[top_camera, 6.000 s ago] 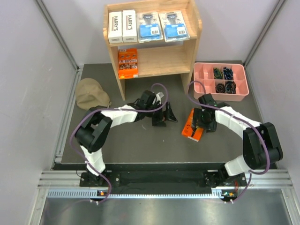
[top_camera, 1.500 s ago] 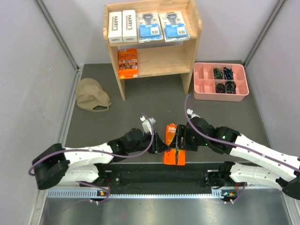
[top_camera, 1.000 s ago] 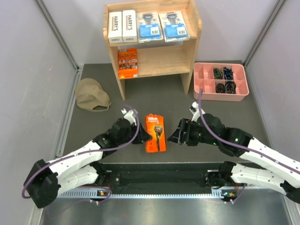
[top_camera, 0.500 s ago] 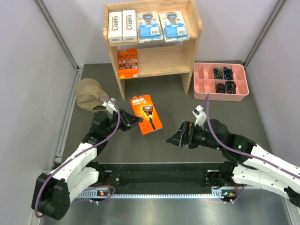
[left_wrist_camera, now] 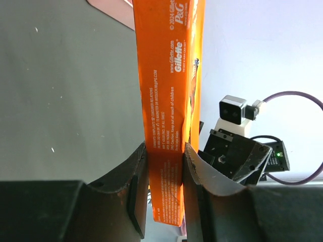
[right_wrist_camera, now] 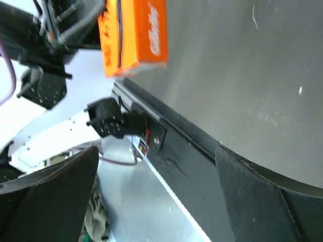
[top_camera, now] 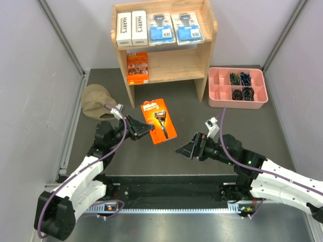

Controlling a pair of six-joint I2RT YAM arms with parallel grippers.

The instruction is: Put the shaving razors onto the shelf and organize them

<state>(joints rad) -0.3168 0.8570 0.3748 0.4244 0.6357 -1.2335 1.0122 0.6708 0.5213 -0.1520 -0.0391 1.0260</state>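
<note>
ok so the left claw [top_camera: 144, 128] is pinched narrow on the long edge of the orange Gillette pack [top_camera: 159, 121], and the left wrist view makes it pretty obvious: both fingers [left_wrist_camera: 136, 181] are pressed against either side of the pack [left_wrist_camera: 169, 126], which sticks straight out away from the claw [left_wrist_camera: 165, 186]. From the top camera the pack is face up with the razor picture showing, sitting over the dark surface [top_camera: 227, 126] just in front of the shelf [top_camera: 209, 40], a bit left of centre, and it looks lifted rather than lying flat. The right claw [top_camera: 186, 150] is spread wide with nothing in it, pointing left toward the pack but well short of touching it; in its own wrist view the claw [right_wrist_camera: 156, 148] frames the surface and front rail, with the orange pack [right_wrist_camera: 133, 33] up in the corner. On the shelf, the top tier has the two white HARRY'S boxes [top_camera: 131, 28] side by side on the left and the two blue-label blister packs [top_camera: 174, 27] next to them on the right. The lower tier has a second orange pack [top_camera: 137, 67] tucked at its left end. A pink tray [top_camera: 214, 96] with small dark bits sits right of the shelf, and a tan cap [top_camera: 98, 102] lies to the left.
</note>
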